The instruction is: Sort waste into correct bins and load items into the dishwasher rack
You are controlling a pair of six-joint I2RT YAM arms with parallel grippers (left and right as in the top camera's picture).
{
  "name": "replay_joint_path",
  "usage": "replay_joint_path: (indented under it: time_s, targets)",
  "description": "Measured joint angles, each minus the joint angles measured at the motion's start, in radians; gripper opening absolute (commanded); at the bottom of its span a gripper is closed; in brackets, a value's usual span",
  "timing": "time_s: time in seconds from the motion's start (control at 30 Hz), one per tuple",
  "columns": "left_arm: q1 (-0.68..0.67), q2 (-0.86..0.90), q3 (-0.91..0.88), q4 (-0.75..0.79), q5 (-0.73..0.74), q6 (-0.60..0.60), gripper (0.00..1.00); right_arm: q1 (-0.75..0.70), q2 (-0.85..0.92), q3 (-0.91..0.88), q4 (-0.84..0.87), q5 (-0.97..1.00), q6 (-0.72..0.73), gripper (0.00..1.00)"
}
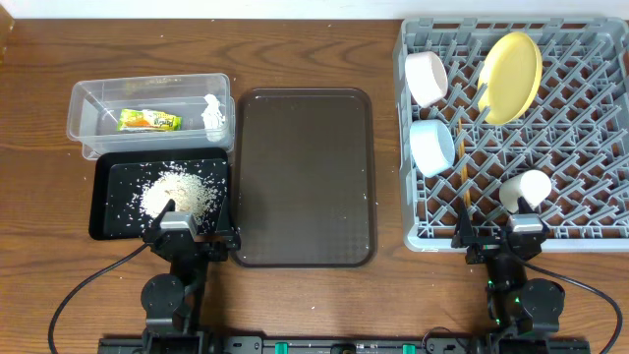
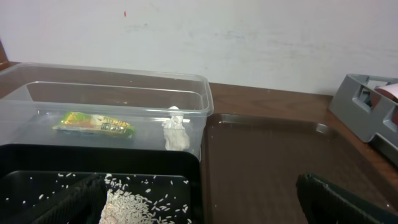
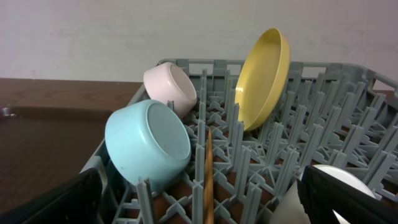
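Left of the dark brown serving tray (image 1: 305,177), the clear tub (image 1: 147,98) holds the green-and-yellow wrapper (image 1: 149,120) and the crumpled tissue (image 1: 212,111). That keeps dry rubbish apart from the rice (image 1: 179,194), which is heaped in the black tray (image 1: 103,197) just in front of the tub. Right of the serving tray, the grey rack (image 1: 511,239) carries the yellow plate (image 1: 511,77) on edge between pegs. The 2 bowls, white bowl (image 1: 427,77) and light blue bowl (image 1: 432,146), are tipped on their sides along the wall nearest the serving tray, with the white cup (image 1: 526,189) nearer the front. The chopsticks (image 3: 208,174) lie along a peg row beside the blue bowl. The pegs hold each piece tilted, probably for draining. The left gripper (image 1: 193,236) and right gripper (image 1: 501,241) flank the serving tray's near edge, jaws spread wide, holding nothing. Sorting and loading look complete, and nothing blocks either arm.
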Motion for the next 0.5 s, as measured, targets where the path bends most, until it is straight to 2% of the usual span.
replay_joint_path:
  time_s: [0.5]
  targets:
    - [0.000,0.000,0.000,0.000,0.000,0.000,1.00,0.000,0.000,0.000,0.000,0.000,0.000,0.99]
